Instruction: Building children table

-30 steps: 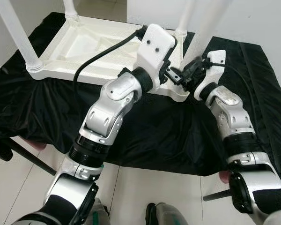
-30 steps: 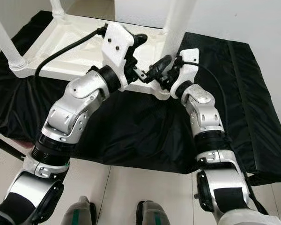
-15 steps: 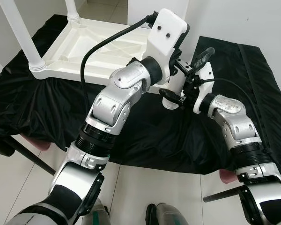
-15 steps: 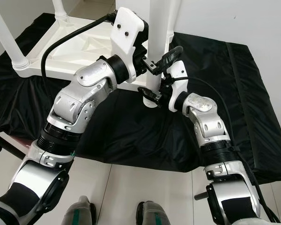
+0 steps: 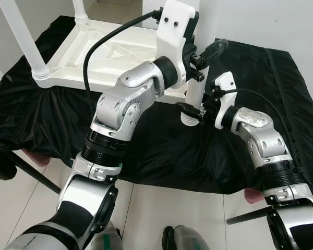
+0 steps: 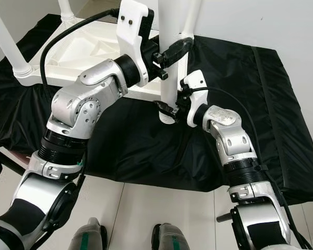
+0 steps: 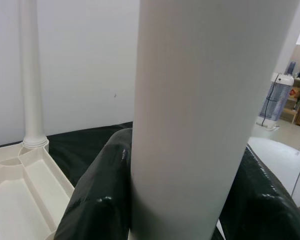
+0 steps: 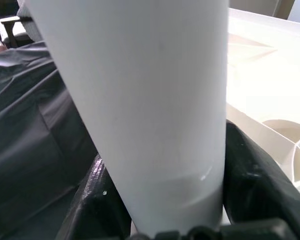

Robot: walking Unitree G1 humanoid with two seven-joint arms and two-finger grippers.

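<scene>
The white children's table [image 5: 94, 57] lies upside down on a black cloth, with two white legs [image 5: 22, 39] standing up from its far corners. A loose white leg [image 5: 195, 96] stands upright just off the table's near right corner, its lower end [image 5: 189, 119] above the cloth. My left gripper [image 5: 203, 58] is shut on this leg higher up; the left wrist view has the leg [image 7: 200, 115] between black fingers [image 7: 97, 200]. My right gripper [image 5: 194, 109] is shut on the leg near its lower end, as the right wrist view shows with the leg [image 8: 150, 100] between fingers [image 8: 255, 185].
The black cloth [image 5: 281, 78] covers a low platform and hangs over its near edge above a pale tiled floor [image 5: 161, 208]. A white wall [image 5: 281, 21] rises behind. Black rods [image 5: 34, 174] stick out from under the cloth at the left and at the right [image 5: 248, 214].
The loose leg has come away from the table's near right corner toward me and now stands more upright. My left gripper sits higher on it; my right gripper has dropped to its lower end.
</scene>
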